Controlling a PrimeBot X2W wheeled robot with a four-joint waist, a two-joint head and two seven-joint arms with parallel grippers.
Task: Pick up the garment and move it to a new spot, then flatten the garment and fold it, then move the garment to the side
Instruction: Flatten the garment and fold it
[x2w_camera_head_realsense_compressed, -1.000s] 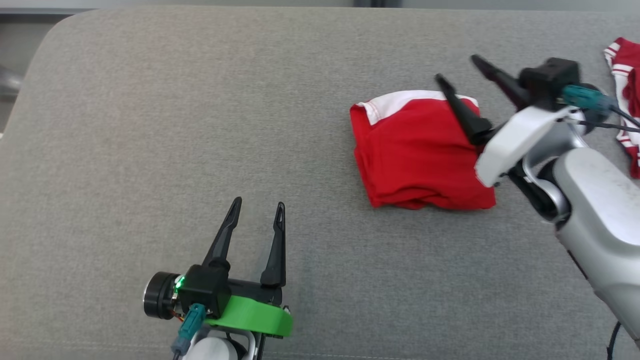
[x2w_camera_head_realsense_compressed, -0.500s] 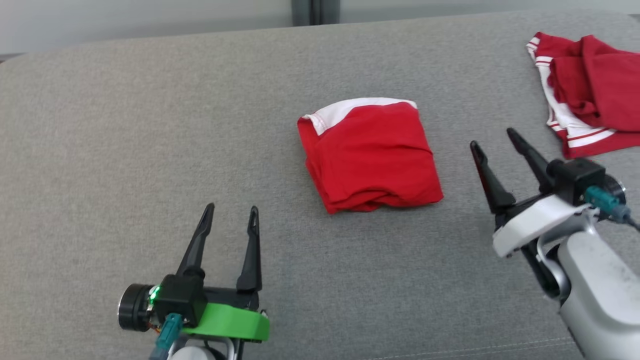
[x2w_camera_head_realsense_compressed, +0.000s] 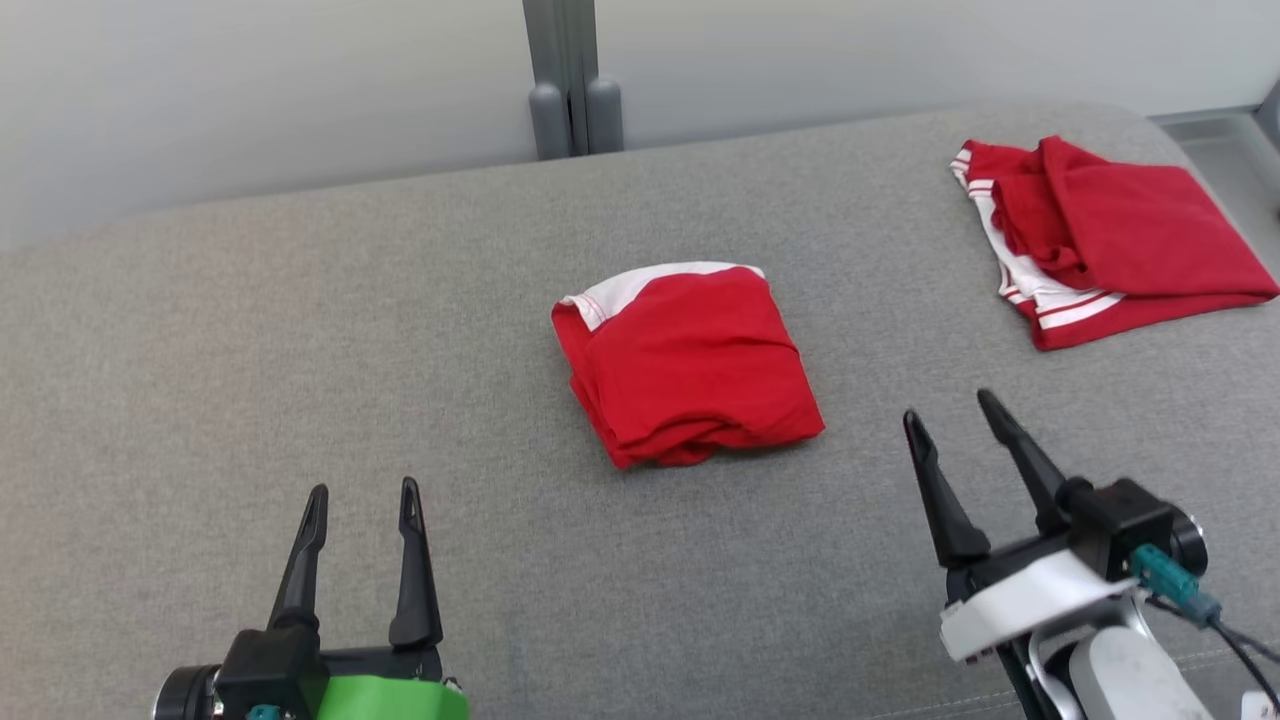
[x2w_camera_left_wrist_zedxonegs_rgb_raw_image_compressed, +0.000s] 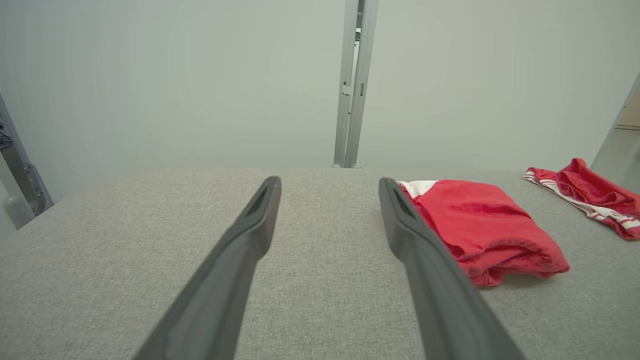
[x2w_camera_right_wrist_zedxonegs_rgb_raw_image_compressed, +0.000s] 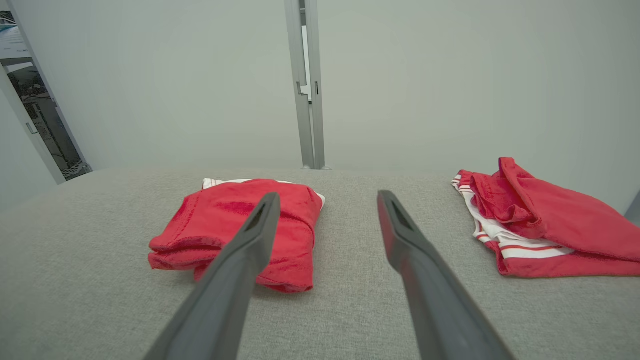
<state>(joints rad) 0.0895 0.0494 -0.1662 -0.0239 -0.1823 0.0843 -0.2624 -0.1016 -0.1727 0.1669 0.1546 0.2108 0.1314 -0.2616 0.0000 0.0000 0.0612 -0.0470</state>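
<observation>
Right pincer (x2w_camera_head_realsense_compressed: 947, 406) has pulled back off the folded red garment (x2w_camera_head_realsense_compressed: 690, 365), which lies alone mid-counter (x2w_camera_head_realsense_compressed: 250, 350). It and the left pincer (x2w_camera_head_realsense_compressed: 363, 487) both gape wide, empty. Fold looks finished, so probably only the move aside is left.

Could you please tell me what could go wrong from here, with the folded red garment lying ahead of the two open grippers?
1. The folded garment shows loose stacked layers at its near edge; pinching just the top one would likely pull the fold open.
2. The crumpled red garment lies on the right of the grey surface; moving the folded one that way may bump it, or the right gripper may take the wrong piece.
</observation>
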